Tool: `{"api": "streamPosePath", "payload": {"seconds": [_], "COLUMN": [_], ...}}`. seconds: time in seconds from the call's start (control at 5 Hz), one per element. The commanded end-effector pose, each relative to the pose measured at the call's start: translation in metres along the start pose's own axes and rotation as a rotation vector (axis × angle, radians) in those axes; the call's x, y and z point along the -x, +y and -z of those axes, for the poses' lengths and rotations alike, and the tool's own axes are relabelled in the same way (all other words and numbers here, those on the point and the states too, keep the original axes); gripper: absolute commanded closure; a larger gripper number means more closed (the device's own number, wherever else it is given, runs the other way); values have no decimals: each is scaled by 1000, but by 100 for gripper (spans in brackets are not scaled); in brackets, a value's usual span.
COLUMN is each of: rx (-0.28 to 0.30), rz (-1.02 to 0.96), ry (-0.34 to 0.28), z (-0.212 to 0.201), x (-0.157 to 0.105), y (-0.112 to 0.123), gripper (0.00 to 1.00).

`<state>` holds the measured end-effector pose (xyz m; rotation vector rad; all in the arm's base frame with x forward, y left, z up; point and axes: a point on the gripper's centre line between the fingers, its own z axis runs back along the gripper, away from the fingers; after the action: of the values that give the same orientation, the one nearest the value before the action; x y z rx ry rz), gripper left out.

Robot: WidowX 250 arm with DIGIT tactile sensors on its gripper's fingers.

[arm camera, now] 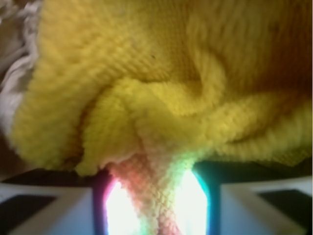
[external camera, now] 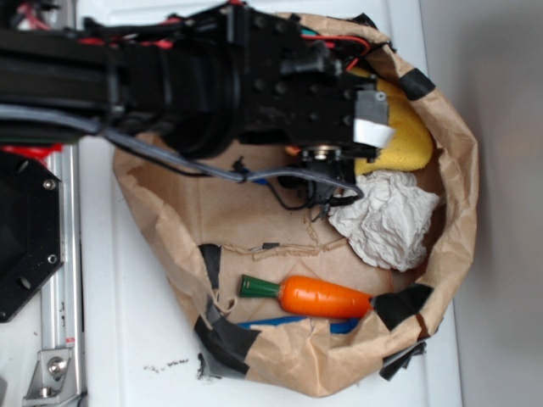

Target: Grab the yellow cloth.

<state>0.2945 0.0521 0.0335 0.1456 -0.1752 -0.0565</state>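
Observation:
The yellow cloth [external camera: 405, 140] lies bunched at the far right inside the brown paper bag [external camera: 458, 161], partly hidden under my black arm. In the wrist view the yellow cloth [arm camera: 161, 83] fills almost the whole frame, and a pinched fold of it runs down between the two glowing pads [arm camera: 120, 205]. My gripper [arm camera: 155, 203] is shut on that fold. From outside, the gripper [external camera: 373, 127] sits at the cloth's left edge, its fingertips hidden by the wrist.
A white crumpled paper wad [external camera: 386, 219] lies right below the cloth. An orange toy carrot [external camera: 318, 297] rests lower in the bag beside a blue strip [external camera: 297, 325]. Black tape patches [external camera: 222, 335] mark the rim. A black and metal base [external camera: 34, 229] stands at left.

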Motion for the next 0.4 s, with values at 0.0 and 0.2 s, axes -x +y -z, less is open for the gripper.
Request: {"api": "streamPosePath", "payload": {"seconds": [0.0, 0.2], "rx": [200, 210], "rz": [27, 80], "ry": [-165, -145], "z": [-112, -158], "x": [1, 17], "y": [10, 0], "gripper": [100, 100]}}
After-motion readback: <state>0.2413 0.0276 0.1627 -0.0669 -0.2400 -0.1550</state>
